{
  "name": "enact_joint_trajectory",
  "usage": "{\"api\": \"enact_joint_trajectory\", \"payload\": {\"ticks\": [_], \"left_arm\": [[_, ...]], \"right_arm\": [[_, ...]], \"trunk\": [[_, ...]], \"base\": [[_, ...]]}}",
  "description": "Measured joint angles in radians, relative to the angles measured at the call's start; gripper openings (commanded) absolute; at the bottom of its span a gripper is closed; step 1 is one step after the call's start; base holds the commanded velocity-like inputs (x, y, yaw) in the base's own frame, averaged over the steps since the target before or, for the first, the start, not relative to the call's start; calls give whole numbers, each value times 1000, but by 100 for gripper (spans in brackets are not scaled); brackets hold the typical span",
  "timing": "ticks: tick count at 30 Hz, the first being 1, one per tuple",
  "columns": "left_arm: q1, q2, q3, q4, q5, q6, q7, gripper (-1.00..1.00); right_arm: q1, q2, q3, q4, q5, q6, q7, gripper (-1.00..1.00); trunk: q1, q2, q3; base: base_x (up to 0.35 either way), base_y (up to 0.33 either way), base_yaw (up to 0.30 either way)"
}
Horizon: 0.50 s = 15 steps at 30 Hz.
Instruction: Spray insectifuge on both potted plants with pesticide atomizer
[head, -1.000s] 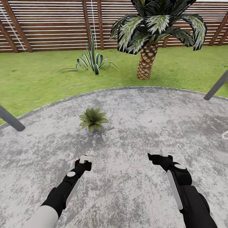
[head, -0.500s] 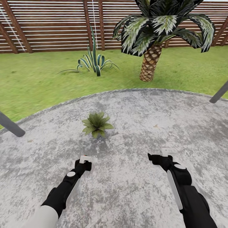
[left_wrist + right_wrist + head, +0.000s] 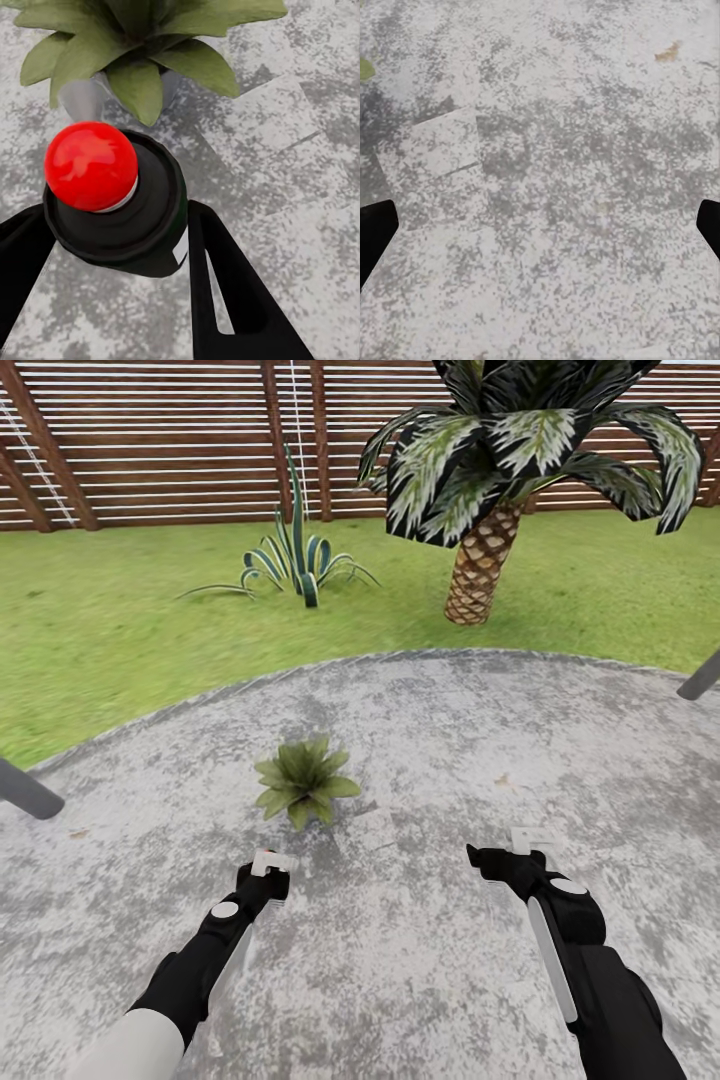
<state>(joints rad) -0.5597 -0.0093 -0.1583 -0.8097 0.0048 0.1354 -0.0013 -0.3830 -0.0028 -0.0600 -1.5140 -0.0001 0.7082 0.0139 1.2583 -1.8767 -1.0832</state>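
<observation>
In the left wrist view my left gripper (image 3: 112,251) is shut on the pesticide atomizer (image 3: 124,225), a dark bottle with a round red top (image 3: 90,165) and a sliver of white label. Just beyond it stands one potted plant (image 3: 142,45), a low rosette of broad green leaves over a small grey pot (image 3: 81,97). The head view puts that potted plant (image 3: 300,780) on the patio, a short way ahead of my left gripper (image 3: 268,865). My right gripper (image 3: 527,845) hovers over bare paving with its fingers wide apart; the right wrist view shows this gripper (image 3: 540,229) open and holding nothing.
The grey mottled patio (image 3: 430,760) curves into green lawn (image 3: 100,620). On the lawn stand a striped agave (image 3: 295,560) and a palm (image 3: 480,570), with a slatted wooden fence (image 3: 150,440) behind. Grey slanted poles sit at the left (image 3: 25,790) and right (image 3: 700,678) edges.
The whole view has shifted: the plant, palm and patio edge now sit lower and nearer, so the camera has moved forward. Both arms hold the same pose.
</observation>
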Motion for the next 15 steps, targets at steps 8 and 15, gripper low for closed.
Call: {"api": "enact_joint_trajectory", "payload": {"ticks": [8,15], "left_arm": [[0,0,-2,-1,-3,0,0,-100],[2,0,-1,-34,4,2,-1,-100]], "right_arm": [[0,1,-1,1,-2,0,0,100],[0,0,-1,0,0,7,0,100]], "trunk": [[1,0,0],[1,0,0]], "base": [[45,0,0],[0,0,0]]}}
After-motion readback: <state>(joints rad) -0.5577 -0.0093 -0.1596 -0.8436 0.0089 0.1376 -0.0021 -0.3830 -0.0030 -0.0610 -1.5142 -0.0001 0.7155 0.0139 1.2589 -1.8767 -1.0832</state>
